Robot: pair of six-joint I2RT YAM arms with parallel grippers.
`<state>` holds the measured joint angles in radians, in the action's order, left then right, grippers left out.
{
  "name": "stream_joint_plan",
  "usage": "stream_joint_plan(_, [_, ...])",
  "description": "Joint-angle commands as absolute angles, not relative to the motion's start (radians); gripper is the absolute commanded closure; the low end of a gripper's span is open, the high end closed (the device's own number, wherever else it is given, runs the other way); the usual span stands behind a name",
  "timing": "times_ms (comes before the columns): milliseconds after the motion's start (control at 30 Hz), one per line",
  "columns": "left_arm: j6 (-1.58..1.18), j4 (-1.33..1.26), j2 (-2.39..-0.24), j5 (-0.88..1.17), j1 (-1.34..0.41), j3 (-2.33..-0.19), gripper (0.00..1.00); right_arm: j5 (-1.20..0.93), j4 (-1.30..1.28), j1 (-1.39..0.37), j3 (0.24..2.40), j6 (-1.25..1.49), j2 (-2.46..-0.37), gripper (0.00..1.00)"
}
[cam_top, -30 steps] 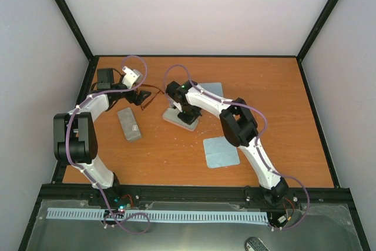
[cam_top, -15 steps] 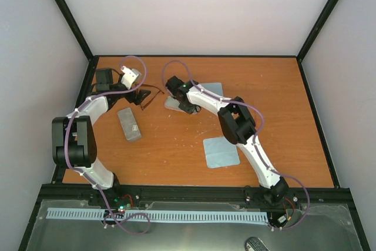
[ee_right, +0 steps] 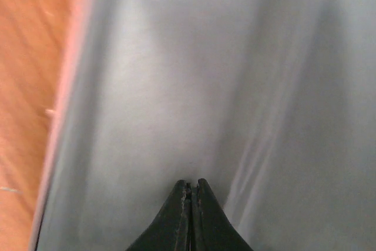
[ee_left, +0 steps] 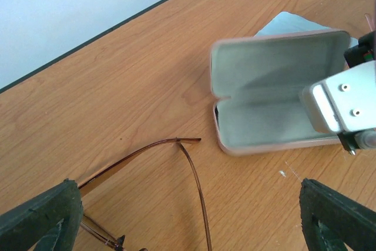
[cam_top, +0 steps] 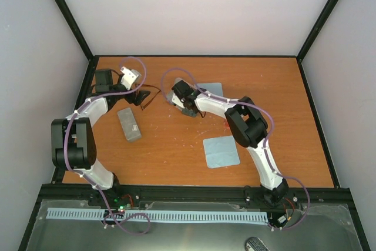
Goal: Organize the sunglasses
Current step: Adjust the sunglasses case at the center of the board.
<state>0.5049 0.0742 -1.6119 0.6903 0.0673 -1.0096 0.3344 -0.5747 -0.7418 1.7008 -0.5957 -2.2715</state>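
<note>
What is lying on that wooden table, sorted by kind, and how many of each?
Sunglasses: 1, the brown wire pair
Cases: 2, the grey case shut, the pink case open
Cloths: 2, the near blue cloth, the far blue cloth
Total: 5

You have two cases on the table: one grey case (cam_top: 129, 124), closed, and one pink case (ee_left: 276, 101), open. There are two light blue cloths (cam_top: 221, 151) (cam_top: 214, 88). You can see one pair of brown sunglasses (ee_left: 195, 176).
</note>
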Motion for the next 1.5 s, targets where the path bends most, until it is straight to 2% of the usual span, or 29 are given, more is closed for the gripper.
stream_joint_plan(0, [0.513,0.051,-1.58,0.69,0.074,-1.005,0.0,0.187,-0.618,-0.784,1.655,-0.629,-2.291,0.97])
stream_joint_plan(133, [0.511,0.046,-1.577,0.689,0.073,-1.005,0.0,0.158,-0.622,-0.797,1.677,-0.633,-2.301,0.97])
stream_joint_plan(300, [0.507,0.043,-1.576,0.686,0.074,-1.008,0.01,0.246,-0.624,-0.798,1.68,-0.587,-2.294,0.97])
stream_joint_plan(733, [0.477,0.035,-1.589,0.669,0.074,-1.025,0.01,0.231,-0.635,-0.798,1.749,-0.398,-2.12,0.75])
stream_joint_plan(833, [0.477,0.031,-1.587,0.666,0.076,-1.024,0.0,0.207,-0.672,-0.791,1.863,-0.318,-2.186,0.66])
stream_joint_plan(900, [0.481,0.03,-1.585,0.664,0.077,-1.021,0.0,0.164,-0.774,-0.777,2.017,-0.237,-2.277,0.6])
stream_joint_plan(967, [0.485,0.029,-1.58,0.661,0.081,-1.018,0.01,0.117,-0.93,-0.757,2.25,-0.141,-2.407,0.59])
stream_joint_plan(1033, [0.487,0.029,-1.575,0.658,0.088,-1.013,0.01,0.079,-1.06,-0.735,2.495,-0.069,-2.528,0.64])
stream_joint_plan(1067, [0.488,0.031,-1.572,0.658,0.092,-1.011,0.0,0.061,-1.085,-0.731,2.522,-0.044,-2.555,0.65])
stream_joint_plan(1167, [0.489,0.031,-1.563,0.66,0.105,-1.001,0.0,0.067,-1.064,-0.715,2.467,0.009,-2.537,0.66])
stream_joint_plan(1333, [0.486,0.034,-1.56,0.663,0.116,-0.99,0.0,0.067,-0.959,-0.667,2.276,0.108,-2.411,0.61])
stream_joint_plan(1467, [0.48,0.03,-1.566,0.669,0.118,-0.989,0.0,0.055,-1.022,-0.654,2.351,0.119,-2.459,0.58])
